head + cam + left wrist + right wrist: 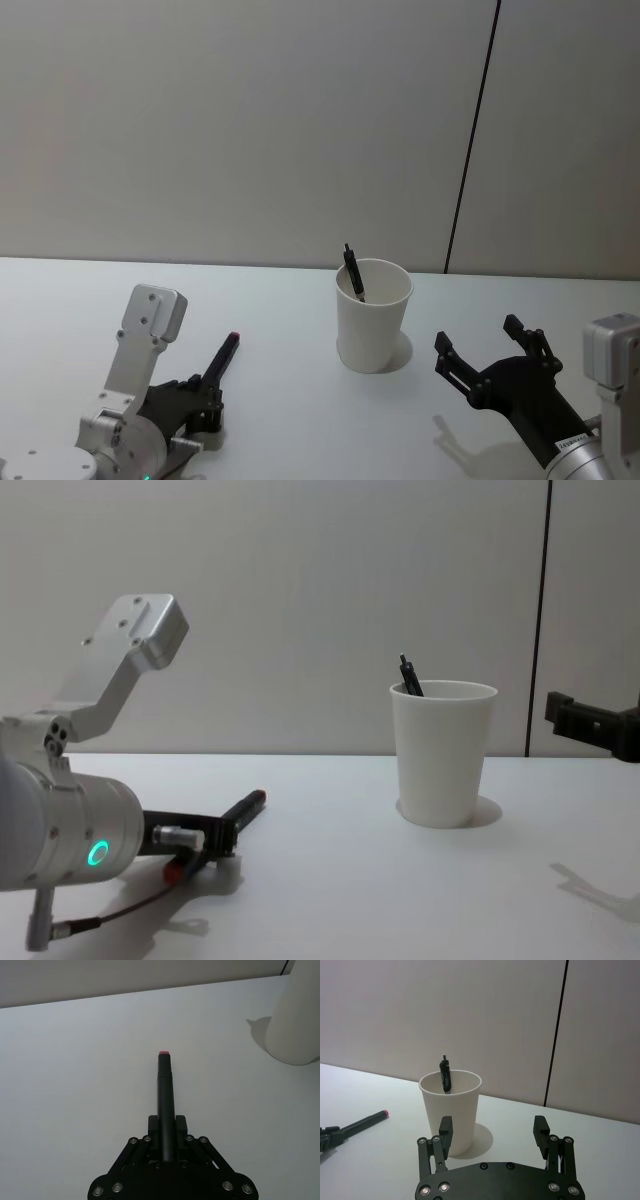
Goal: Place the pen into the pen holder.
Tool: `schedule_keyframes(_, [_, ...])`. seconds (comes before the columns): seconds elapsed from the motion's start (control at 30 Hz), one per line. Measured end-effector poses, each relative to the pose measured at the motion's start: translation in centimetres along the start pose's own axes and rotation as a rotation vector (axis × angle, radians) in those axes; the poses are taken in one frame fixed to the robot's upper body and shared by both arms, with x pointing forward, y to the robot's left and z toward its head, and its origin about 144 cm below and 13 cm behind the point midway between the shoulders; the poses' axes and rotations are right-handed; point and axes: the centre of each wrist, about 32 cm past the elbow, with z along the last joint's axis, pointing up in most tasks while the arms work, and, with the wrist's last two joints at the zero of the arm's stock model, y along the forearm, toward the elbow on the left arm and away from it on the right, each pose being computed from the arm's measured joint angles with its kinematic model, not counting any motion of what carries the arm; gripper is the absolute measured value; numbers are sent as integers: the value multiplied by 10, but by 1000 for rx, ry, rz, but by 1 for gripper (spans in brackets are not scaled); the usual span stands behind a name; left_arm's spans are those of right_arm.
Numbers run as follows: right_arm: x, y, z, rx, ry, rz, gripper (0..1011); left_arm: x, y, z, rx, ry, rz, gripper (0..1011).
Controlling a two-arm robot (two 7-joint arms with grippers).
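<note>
red-tip pen (224,356) in L tool (212,384), pointing fwd-right

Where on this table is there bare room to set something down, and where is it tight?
Bare table lies between the pen in the left gripper and the pen holder, and along the wall behind. Tightest: between the pen holder and the open right gripper.

The table (300,420) is a plain white, matte top that runs back to a pale grey wall. A white paper cup (373,320) stands upright on it, right of the middle and toward the far edge, with a soft shadow around its base. A red-tipped black pen (222,358) sits low at the left; whether it touches the top cannot be told.
</note>
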Motion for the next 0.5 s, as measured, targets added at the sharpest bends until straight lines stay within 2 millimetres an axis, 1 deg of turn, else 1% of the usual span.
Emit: schedule_keyframes(0.5, [0, 0, 0, 0, 0, 0, 1001, 4, 9, 1, -90, -21, 4, 200])
